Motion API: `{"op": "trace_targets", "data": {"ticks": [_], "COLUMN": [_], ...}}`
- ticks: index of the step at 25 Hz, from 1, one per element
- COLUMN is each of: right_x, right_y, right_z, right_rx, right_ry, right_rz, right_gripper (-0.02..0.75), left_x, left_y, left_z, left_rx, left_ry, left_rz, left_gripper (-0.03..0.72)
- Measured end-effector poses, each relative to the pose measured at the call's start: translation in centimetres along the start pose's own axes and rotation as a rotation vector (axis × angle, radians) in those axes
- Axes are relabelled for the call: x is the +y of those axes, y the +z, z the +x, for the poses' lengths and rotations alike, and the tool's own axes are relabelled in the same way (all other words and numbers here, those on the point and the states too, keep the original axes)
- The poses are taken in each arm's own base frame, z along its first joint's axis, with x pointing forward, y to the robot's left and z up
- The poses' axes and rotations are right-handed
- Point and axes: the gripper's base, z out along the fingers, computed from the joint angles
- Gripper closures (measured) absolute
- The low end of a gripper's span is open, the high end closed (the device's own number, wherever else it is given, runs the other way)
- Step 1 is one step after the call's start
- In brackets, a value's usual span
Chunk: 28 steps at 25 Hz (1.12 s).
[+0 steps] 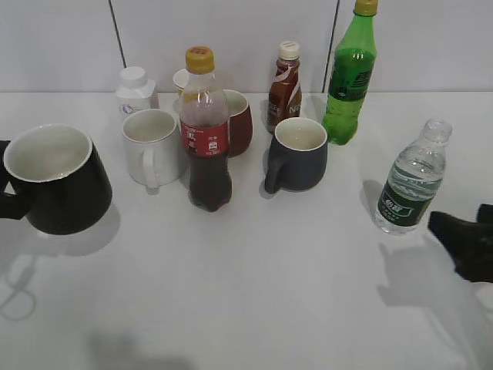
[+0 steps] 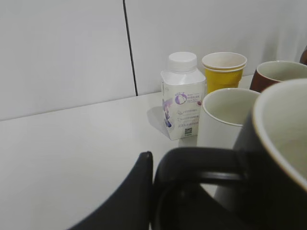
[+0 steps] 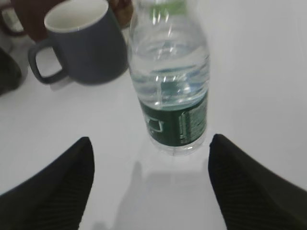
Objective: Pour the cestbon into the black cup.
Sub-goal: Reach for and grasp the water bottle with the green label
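Standing ahead of right gripper [image 3: 149,184] — cestbon [image 3: 171,91].

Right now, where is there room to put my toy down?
The near table is bare, in front of the cola and between the black cup and the cestbon. The back row around the white mug is crowded.
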Motion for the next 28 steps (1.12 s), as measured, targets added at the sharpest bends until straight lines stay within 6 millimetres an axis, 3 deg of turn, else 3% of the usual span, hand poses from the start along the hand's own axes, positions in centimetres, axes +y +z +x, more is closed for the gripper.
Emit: {"op": "trace_targets", "data": {"ticks": [12,15,23,28], "right_x": [-2.1,-2.3,-2.6,-3.1], "right_y": [6.7,7.4,9.0,11.0], "right_z": [4.5,5.2,4.1,2.4], "right_rx": [0.107,0.13,0.07,-0.014], "right_ry": [-0.024,-0.018,-0.045,-0.08], "right_rz": [-0.018,-0.02,-0.039,-0.051], "right_gripper": [0.115,0.112,0.112,0.109], "left_x": [0.0,0.0,-0.1,-0.1], "left_y": [0.0,0.0,0.0,0.0], "left_z": [0.0,0.0,0.0,0.0], "left_rx": [0.0,0.0,0.0,0.0], "left_ry": [0.001,0.001,0.004,0.004], "left_rz": [0.001,0.003,0.008,0.008], "left_gripper": [0.639,0.639,0.639,0.639]}}
